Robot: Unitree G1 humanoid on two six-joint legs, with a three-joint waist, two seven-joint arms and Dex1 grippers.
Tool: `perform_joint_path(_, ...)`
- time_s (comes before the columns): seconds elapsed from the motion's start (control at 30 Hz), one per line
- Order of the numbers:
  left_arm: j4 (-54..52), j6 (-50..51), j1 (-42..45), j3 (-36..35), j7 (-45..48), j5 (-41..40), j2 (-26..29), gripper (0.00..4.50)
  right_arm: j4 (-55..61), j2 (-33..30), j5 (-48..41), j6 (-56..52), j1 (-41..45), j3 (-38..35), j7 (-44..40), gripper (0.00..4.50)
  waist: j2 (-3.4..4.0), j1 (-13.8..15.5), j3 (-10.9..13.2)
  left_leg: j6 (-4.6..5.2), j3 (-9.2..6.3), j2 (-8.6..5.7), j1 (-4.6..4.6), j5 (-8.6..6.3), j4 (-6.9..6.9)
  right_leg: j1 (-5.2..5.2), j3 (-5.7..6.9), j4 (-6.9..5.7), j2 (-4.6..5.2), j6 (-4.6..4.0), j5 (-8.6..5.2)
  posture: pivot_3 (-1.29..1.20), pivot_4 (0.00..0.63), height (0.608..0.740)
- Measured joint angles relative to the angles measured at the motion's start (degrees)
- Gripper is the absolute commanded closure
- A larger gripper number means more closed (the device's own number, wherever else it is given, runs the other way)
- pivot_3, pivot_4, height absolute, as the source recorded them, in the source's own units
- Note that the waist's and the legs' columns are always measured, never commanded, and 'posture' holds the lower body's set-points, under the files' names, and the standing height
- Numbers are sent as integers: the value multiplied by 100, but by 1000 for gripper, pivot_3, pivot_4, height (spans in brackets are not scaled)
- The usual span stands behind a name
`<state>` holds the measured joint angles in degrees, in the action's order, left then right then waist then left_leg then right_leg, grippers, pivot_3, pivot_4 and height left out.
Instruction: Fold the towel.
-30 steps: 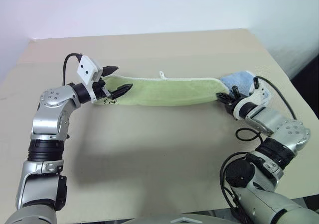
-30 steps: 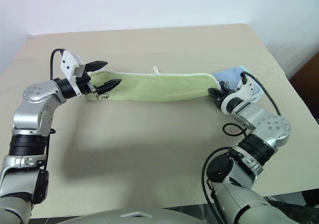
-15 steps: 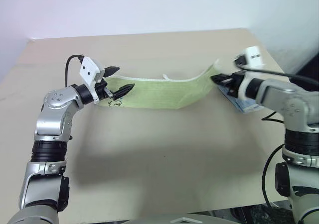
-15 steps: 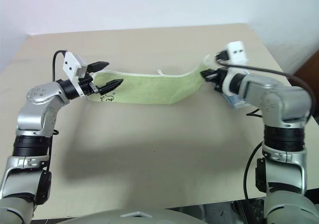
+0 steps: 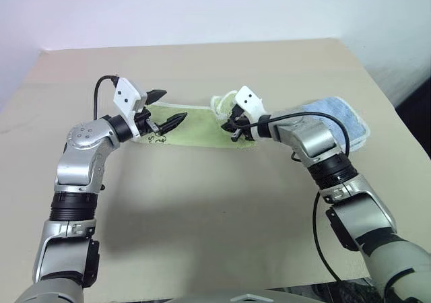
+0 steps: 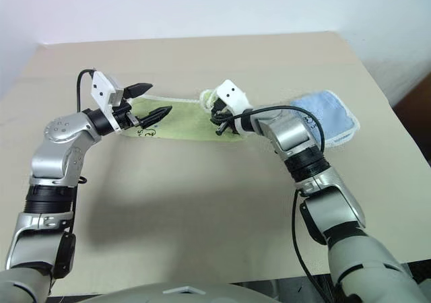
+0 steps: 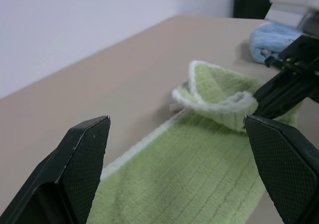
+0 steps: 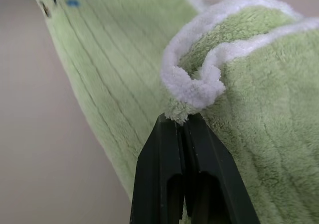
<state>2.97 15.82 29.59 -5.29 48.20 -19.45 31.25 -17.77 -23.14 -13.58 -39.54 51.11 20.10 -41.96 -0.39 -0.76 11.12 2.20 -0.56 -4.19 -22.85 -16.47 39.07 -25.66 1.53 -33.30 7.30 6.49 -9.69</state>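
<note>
Towel: you see the towel point(image 5: 195, 129) lying on the table point(image 5: 222, 209), its one end flat under your left claw, its other end lifted and curled back over the middle of the strip.
Right claw: your right claw point(image 5: 234, 124) is clamped tight on the white-edged corner of that lifted end; the right wrist view shows the two fingers point(image 8: 185, 184) pressed together with the edging bunched just above their tips.
Left claw: your left claw point(image 5: 166, 108) hangs over the flat end with its fingers spread wide, gripping nothing; you cannot tell whether the lower fingertip touches the cloth.
Mark: the small dark mark point(image 5: 153, 139) sits on the flat end, just below your left claw.
Gap: your two claws face each other along the strip, near but apart, with bare green cloth between them.
Blue towel: the blue towel point(image 5: 335, 112) lies flat on the table beside your right forearm, apart from the green one.
</note>
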Motion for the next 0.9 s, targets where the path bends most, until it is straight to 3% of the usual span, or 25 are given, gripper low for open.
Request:
perform_joint_path(0.13,-163,117,-172,-13,-85,-28,3,0,101,38,-54,-92,-46,-172,-201,2865,0,4,0,-17,0,1,-58,11,3,-76,0,-23,-1,-1,1,0,150,728)
perform_joint_path(0.37,-383,300,-309,-153,-258,-181,10,0,917,7,-329,-420,-323,-793,-201,490,-1,4,0,-14,0,1,-58,10,5,-75,0,-25,-1,-1,1,0,150,728)
perform_joint_path(0.47,-547,532,-444,-304,-447,-320,7,0,1096,67,-433,-397,-392,-1233,97,490,0,5,0,-15,0,1,-57,10,5,-76,-1,-25,-1,-1,1,0,150,728)
perform_joint_path(0.57,-774,850,-609,-478,-697,-536,-76,0,876,79,-327,-25,-382,-1605,452,1160,-2,3,-1,-16,0,1,-55,11,5,-73,0,-24,-1,-1,1,0,150,728)
perform_joint_path(0.63,-1002,1125,-744,-605,-949,-711,-196,0,456,148,-158,389,-378,-1611,537,1834,-3,-2,-3,-16,0,1,-51,11,5,-69,-1,-24,-2,-1,1,0,150,728)
perform_joint_path(0.9,-2236,2457,-1394,-1125,-2490,-1568,-1000,0,-1119,573,530,1933,-626,-1112,351,4459,-3,-23,-3,-20,2,1,-48,14,9,-69,-9,-43,-2,-1,1,0,150,728)
